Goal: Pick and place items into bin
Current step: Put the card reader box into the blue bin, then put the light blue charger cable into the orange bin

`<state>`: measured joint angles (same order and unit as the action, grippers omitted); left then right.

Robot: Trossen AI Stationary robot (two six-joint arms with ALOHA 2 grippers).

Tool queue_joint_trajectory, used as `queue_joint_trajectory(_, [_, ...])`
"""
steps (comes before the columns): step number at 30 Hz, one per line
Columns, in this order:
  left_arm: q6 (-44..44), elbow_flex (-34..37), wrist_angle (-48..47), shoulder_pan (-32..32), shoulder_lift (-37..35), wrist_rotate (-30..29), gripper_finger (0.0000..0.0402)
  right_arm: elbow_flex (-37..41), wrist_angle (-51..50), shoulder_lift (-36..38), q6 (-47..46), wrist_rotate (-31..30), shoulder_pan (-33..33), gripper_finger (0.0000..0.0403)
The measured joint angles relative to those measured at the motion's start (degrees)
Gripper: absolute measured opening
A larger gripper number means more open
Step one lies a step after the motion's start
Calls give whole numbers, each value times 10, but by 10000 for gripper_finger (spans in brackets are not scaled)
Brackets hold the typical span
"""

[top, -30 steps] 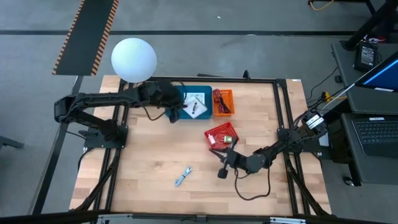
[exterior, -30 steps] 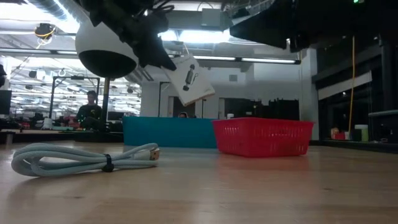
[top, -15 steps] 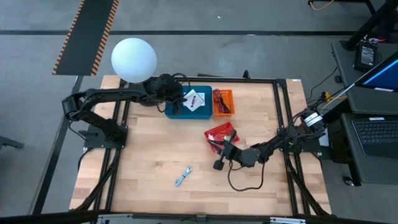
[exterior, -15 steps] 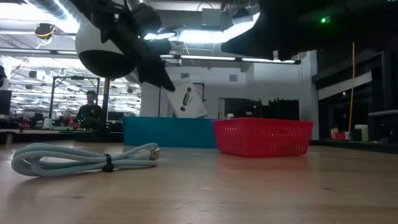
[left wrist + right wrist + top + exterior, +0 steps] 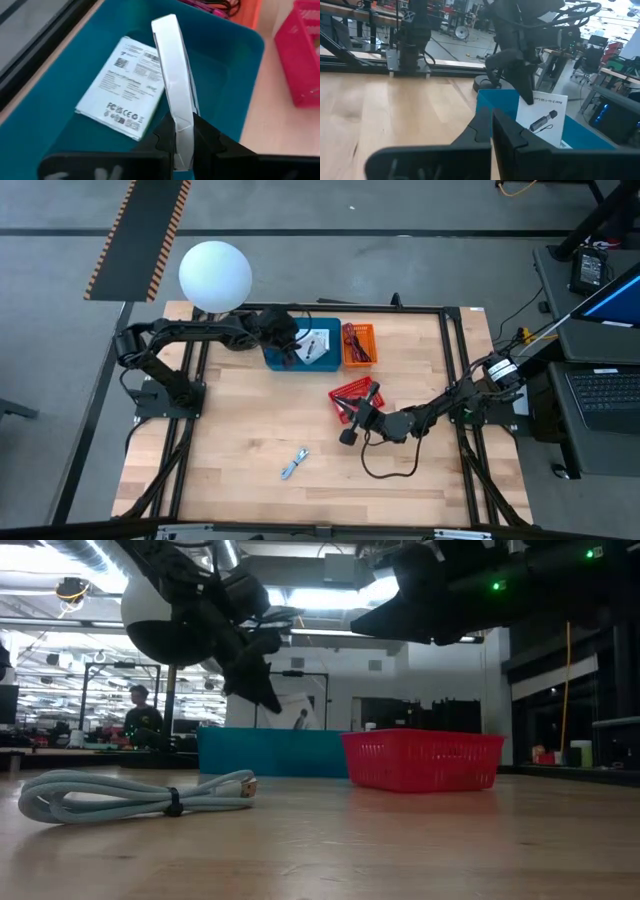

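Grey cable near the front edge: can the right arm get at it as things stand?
Probably yes. The cable lies alone on bare wood, and the right gripper, fingers shut and empty, hangs well above and behind it with nothing between.

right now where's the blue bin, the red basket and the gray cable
blue bin (image 5: pixel 272 359): high view, its bare near-left corner
red basket (image 5: pixel 422 762): low view, middle of its front wall
gray cable (image 5: pixel 110 795): low view, middle of the coil

Bright even overhead light, soft shadows, backlit dark arms in low view, blurred wrist-view foreground
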<state>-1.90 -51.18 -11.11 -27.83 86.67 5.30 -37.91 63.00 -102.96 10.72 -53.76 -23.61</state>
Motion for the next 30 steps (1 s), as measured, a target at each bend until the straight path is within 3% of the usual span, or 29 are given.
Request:
queue_joint_trajectory(4, [-20, 0, 0, -1, 0, -19, 40, 0, 0, 0, -1, 0, 1, 0])
queue_joint_trajectory(18, [-48, 0, -21, -1, 0, -104, 143, 0, 0, 0, -1, 0, 1, 0])
queue_joint_trajectory(30, [-13, 0, -79, 4, -98, -132, 149, 0, -4, 0, -1, 0, 1, 0])
